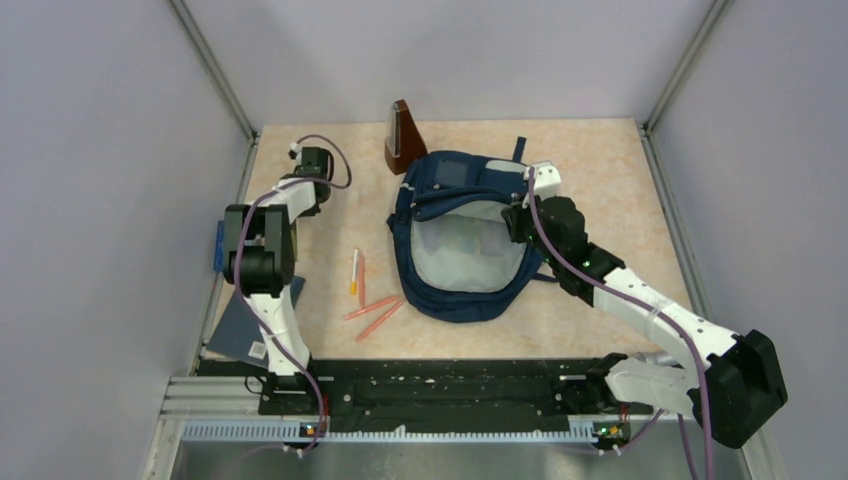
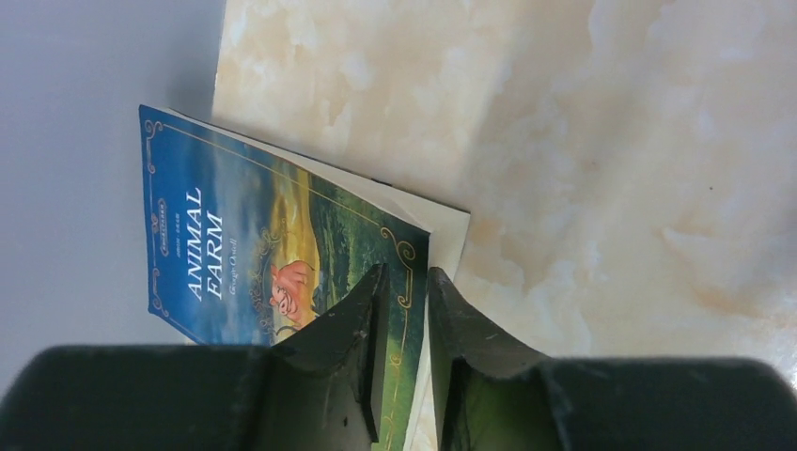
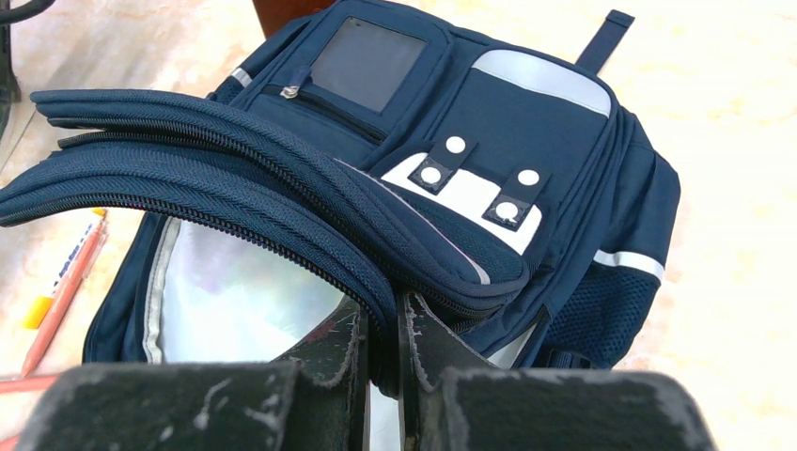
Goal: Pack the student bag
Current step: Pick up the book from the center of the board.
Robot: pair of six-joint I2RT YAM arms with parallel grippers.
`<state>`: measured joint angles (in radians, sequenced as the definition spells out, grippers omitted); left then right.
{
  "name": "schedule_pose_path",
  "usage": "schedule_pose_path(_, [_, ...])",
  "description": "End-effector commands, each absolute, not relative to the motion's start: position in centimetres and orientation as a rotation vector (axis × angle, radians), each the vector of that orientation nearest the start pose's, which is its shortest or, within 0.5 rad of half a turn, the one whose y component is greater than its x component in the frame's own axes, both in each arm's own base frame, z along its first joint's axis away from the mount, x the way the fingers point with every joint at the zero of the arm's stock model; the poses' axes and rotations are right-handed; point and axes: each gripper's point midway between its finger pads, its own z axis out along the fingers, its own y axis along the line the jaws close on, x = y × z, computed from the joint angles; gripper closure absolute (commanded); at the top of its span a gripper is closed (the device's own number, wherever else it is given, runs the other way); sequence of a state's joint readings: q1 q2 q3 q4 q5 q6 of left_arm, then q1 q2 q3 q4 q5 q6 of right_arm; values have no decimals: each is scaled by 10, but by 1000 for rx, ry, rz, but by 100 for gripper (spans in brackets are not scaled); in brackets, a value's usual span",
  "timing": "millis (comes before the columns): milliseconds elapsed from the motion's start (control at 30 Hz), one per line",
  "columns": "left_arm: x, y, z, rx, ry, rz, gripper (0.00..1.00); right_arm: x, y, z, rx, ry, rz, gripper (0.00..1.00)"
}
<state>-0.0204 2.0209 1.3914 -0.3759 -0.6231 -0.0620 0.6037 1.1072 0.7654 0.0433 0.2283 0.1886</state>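
The student bag (image 1: 460, 298) lies in the middle of the table, navy with pale grey patches, its main compartment gaping to show grey lining (image 1: 465, 255). My right gripper (image 1: 515, 215) is shut on the bag's zipped opening edge (image 3: 282, 235) and holds it lifted; in the right wrist view the fabric fills the gap between the right gripper's (image 3: 383, 303) fingers. A blue paperback titled Animal Farm (image 2: 235, 235) leans against the left wall (image 1: 218, 247). My left gripper (image 2: 406, 272) is closing on its free edge, one finger on the cover, the other behind the pages.
Orange pens (image 1: 372, 312) and a white-yellow marker (image 1: 354, 270) lie left of the bag. A brown wedge-shaped object (image 1: 403, 140) stands behind it. A dark blue book (image 1: 240, 325) lies flat by the left arm's base. Grey walls close in on both sides.
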Motion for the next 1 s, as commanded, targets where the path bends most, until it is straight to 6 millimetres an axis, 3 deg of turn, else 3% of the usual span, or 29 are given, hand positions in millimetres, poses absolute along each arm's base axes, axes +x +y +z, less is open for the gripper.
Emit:
schedule_pose_path(0, [455,102,81,-365,2333,783,76,336,199,242,-167,1769,439,100])
schedule_pose_path(333, [446,113,89,-399,2280,864,79,335,199,243,-167,1766,443,100])
schedule_pose_path(467, [440,129,88,-452,2267,885,78,335,199,242,-169,1767,443,100])
schedule_pose_path(867, [436,145,82,-474,2250,949,61,335,199,242,-169,1767,443,100])
schedule_pose_path(967, [437,147,79,-469,2266,937,52,335,199,241,-170,1769,444,100])
